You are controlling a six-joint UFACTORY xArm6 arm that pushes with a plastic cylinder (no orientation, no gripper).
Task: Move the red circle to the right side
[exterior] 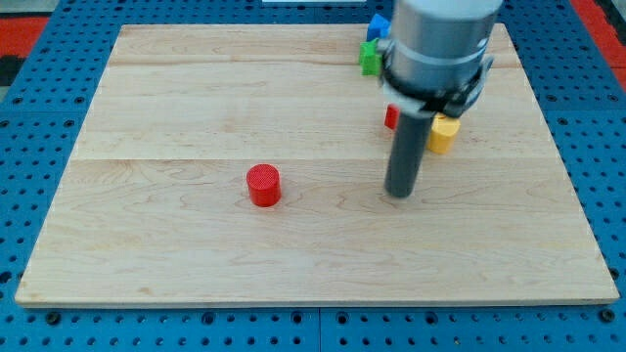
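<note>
A bright red circle block (263,185) sits on the pale, grained wooden board (196,98). A yellow block (443,134), a green block (369,58), a blue block (377,25) and another red block (391,117) show too. The surrounding blue pegboard (39,78) carries a dotted hole pattern. The rod's tip (399,193) is dark grey.

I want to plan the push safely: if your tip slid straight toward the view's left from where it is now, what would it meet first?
Probably the red circle. My tip rests right of it at nearly the same height in the view, bare board between them; depth is uncertain.

A pale, matt wooden worktop (196,117) with visible grain is seen, set on a blue perforated base (39,108). The red circle (263,185) looks smooth and matt, the rod (406,156) dark and dull.
</note>
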